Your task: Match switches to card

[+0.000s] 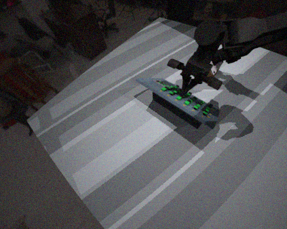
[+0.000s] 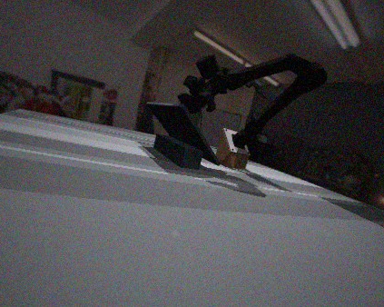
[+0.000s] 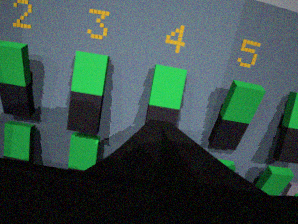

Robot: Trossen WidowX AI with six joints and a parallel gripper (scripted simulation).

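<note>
My gripper is shut and empty, its tips low over the tilted blue-grey panel. In the wrist view the closed tips lie over the nearer, dark half of the column 4 switch in the far row; whether they touch it cannot be told. The column 3 switch stands to its left and the column 5 switch to its right, each with a green far half and a dark near half. The fingers hide much of the nearer rows. Only a pale corner, apparently the card's, shows at the right edge.
A dark block stands under the panel. A wooden box with a white face stands beside the arm's lower part, behind the panel. The striped table bears strong shadows.
</note>
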